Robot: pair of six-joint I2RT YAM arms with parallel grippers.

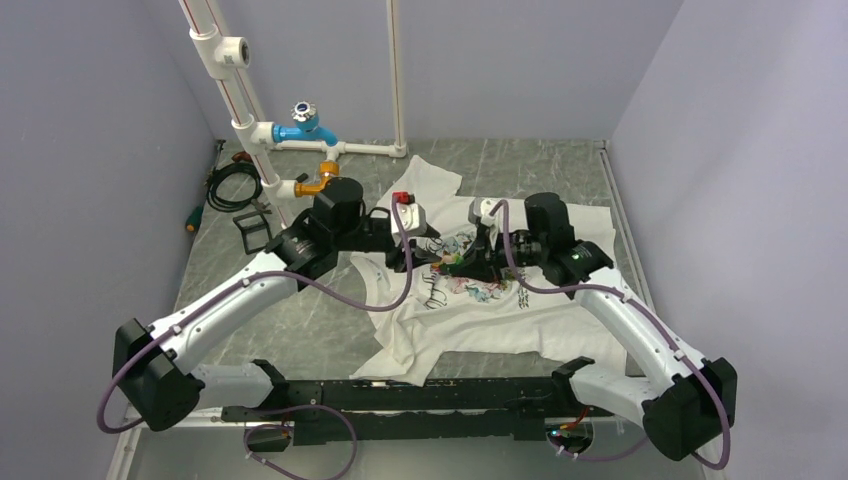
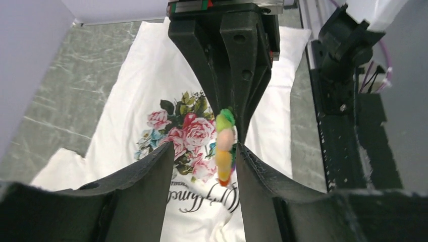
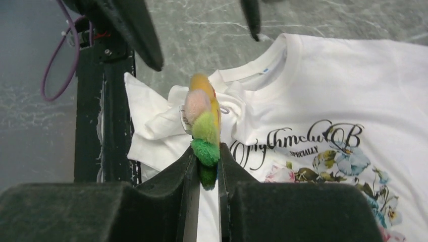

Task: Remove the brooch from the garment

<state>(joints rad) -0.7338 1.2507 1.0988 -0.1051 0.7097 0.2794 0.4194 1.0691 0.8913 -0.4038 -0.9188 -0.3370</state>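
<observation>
The garment (image 1: 500, 310) is a white T-shirt with a rose print, lying rumpled on the grey table; it also shows in the left wrist view (image 2: 146, 75) and the right wrist view (image 3: 353, 65). The brooch (image 3: 204, 121) is a small fuzzy pin in green, pink, yellow and orange. My right gripper (image 3: 206, 161) is shut on its green end and holds it above the shirt. White fabric near the collar lies bunched on the table below the brooch. My left gripper (image 2: 204, 166) is open, with the brooch (image 2: 224, 146) between its fingers, close to the right finger (image 2: 257, 176). In the top view both grippers (image 1: 435, 260) meet over the print.
A white pipe frame (image 1: 240, 110) with a blue valve (image 1: 303, 122) and an orange fitting (image 1: 320, 178) stands at the back left. A coiled black cable (image 1: 232, 185) lies beside it. A black rail (image 1: 400, 395) runs along the near edge.
</observation>
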